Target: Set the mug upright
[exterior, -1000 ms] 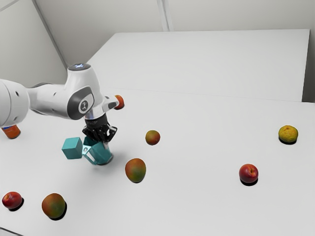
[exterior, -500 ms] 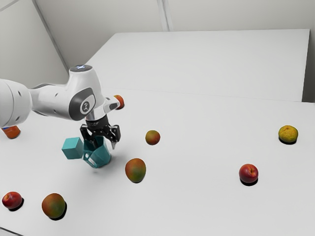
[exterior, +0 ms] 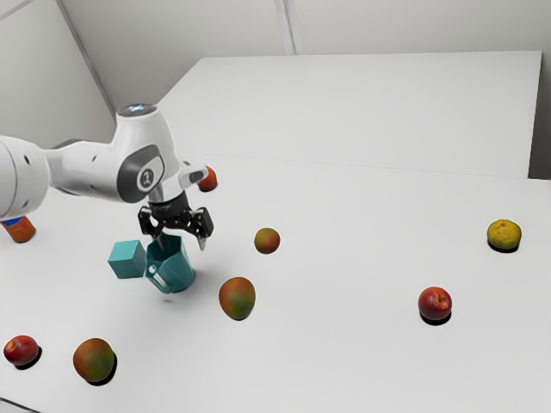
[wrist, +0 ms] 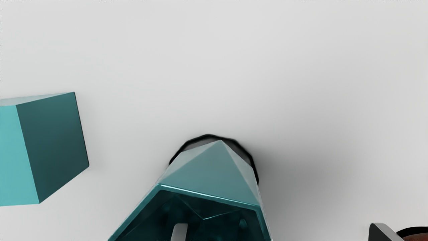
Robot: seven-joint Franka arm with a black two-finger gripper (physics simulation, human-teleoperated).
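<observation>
My gripper (exterior: 179, 241) is open right above the teal mug (exterior: 171, 268), which leans slightly on the table with its mouth facing up toward the hand and its handle on the side nearest the exterior camera. In the wrist view the fingertips of the gripper (wrist: 279, 232) stand wide apart. One finger is over or inside the mouth of the mug (wrist: 214, 174), the other outside it, past the wall. Whether the mug's base rests flat is not clear.
A teal cube (exterior: 127, 259) stands close beside the mug, on the exterior view's left. Mangoes (exterior: 237, 297) (exterior: 94, 360), a smaller fruit (exterior: 267, 240), red fruits (exterior: 435, 303) and a yellow fruit (exterior: 504, 234) are spread over the table (exterior: 344, 344).
The mug has tipped from a strong lean to a more upright stance. My gripper's fingers have spread apart, and the hand has risen slightly.
</observation>
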